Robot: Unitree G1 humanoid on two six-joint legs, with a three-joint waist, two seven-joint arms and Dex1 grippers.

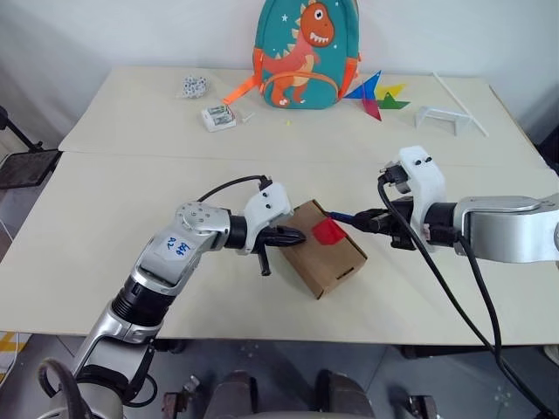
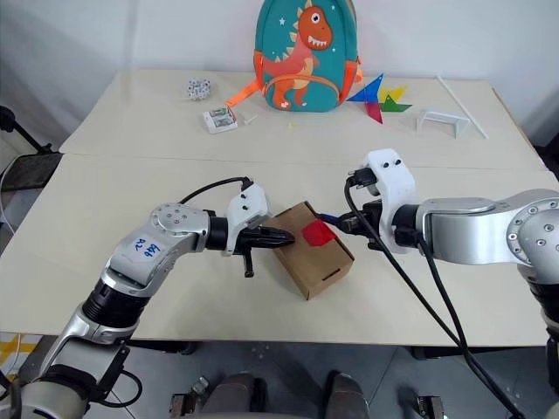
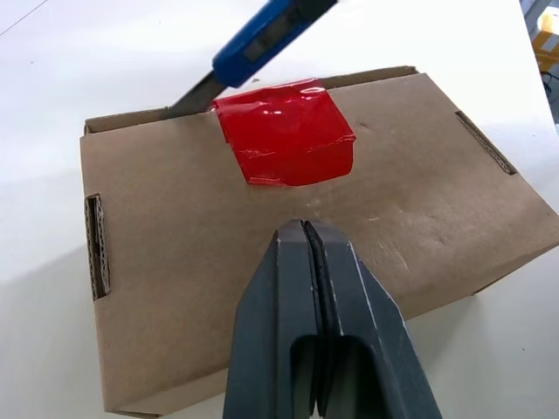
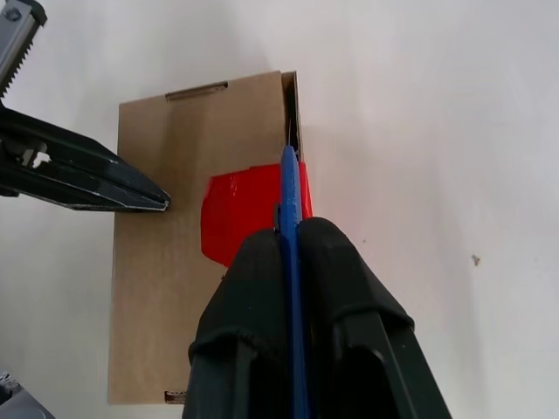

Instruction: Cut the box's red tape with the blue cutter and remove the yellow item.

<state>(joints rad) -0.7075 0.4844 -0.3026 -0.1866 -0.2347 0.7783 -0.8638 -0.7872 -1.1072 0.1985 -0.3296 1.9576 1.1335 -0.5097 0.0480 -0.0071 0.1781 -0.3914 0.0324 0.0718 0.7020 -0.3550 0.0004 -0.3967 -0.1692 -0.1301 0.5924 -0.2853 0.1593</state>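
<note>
Right gripper [image 4: 293, 262], clamped on the cutter [image 3: 262, 39], aims its tip just ahead at the tape [image 3: 284, 131] on the box's [image 1: 327, 253] seam edge, while the shut left gripper [image 3: 310, 262] presses the box top, likely steadying it.

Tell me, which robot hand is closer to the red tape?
Left. The shut left gripper presses the box just beside the red tape; the right gripper holds the blue cutter at its edge.

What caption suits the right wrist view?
Blue cutter meets red tape at the box edge.
</note>
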